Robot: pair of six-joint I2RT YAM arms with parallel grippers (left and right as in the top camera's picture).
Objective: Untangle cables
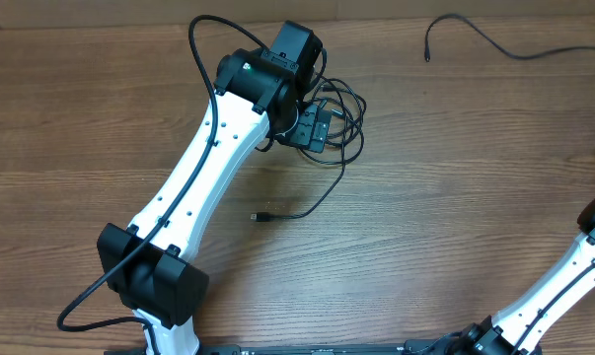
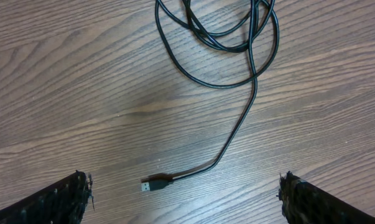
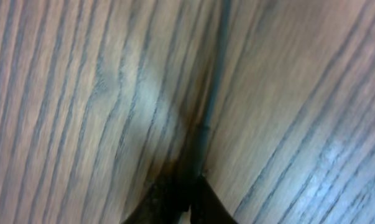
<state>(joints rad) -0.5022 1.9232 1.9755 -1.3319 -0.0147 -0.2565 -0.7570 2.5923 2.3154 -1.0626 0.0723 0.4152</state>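
A bunch of thin black cables lies coiled at the back middle of the table, and one strand trails forward to a USB plug. My left gripper hangs over the coil's left side. In the left wrist view the left gripper is open wide, with the plug on the wood between its fingertips and the coil beyond. A separate cable runs off the right edge. In the blurred right wrist view my right gripper is shut on a thin cable close to the tabletop.
The wooden table fills all views. My left arm crosses it diagonally from its base at the front left, with a thick black wire looped along it. Part of my right arm shows at the front right.
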